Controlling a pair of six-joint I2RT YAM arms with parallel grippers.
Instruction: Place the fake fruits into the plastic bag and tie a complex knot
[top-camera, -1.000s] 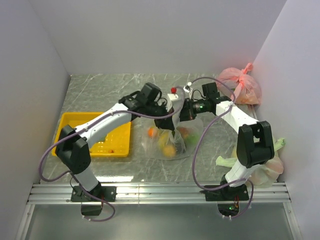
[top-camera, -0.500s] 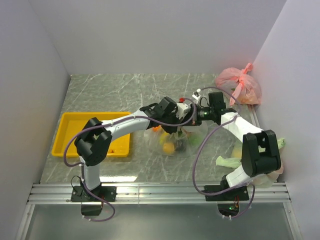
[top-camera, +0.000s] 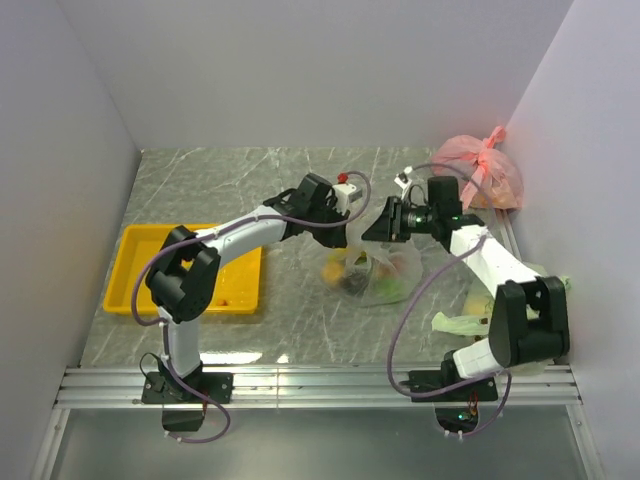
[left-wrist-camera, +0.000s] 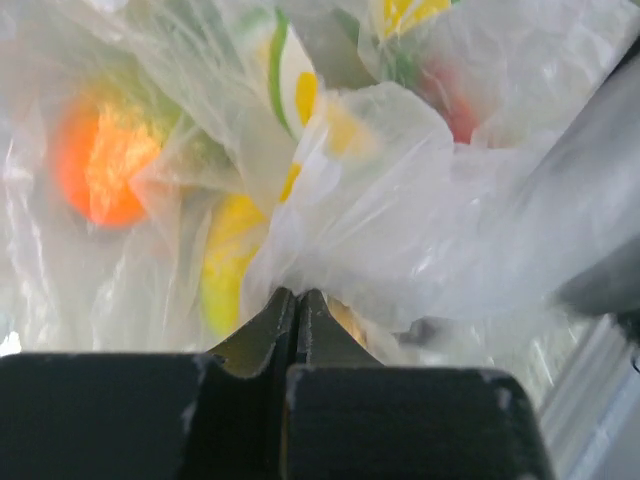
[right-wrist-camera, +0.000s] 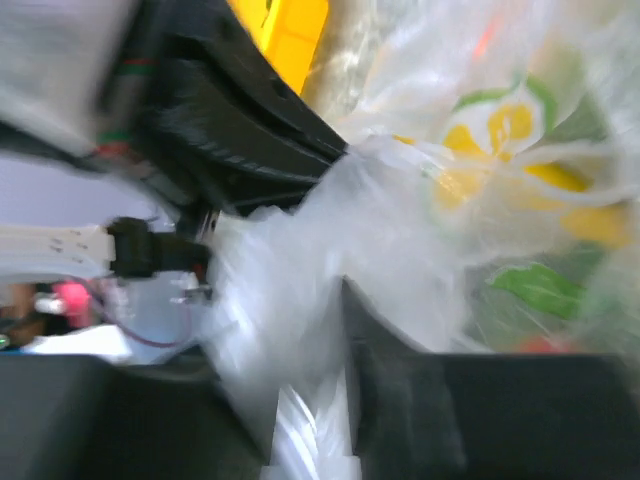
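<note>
The fake fruits (top-camera: 352, 272) are sitting inside the plastic bag (top-camera: 392, 285) on the counter (top-camera: 250, 180). The left hand (left-wrist-camera: 296, 298) is clenching film at eleven o'clock, and the blurred right hand (top-camera: 378, 226) is seemingly releasing film at twelve. The knot is yet to be tied.

The plastic bag (top-camera: 378, 278) is thin, clear film, crinkled and glossy, with white glare in its folds. Through it the orange (left-wrist-camera: 100, 170) looks smooth and softly shiny, like moulded plastic. The left claw (left-wrist-camera: 295, 298) is matt black, slightly scuffed at the edges. The surface (top-camera: 240, 180) is grey with pale marble veining and a low sheen. The yellow tray (top-camera: 130, 250) is smooth, glossy plastic. The pink bag (top-camera: 480, 178) is thin translucent film. The front rail (top-camera: 320, 385) is brushed metal.
</note>
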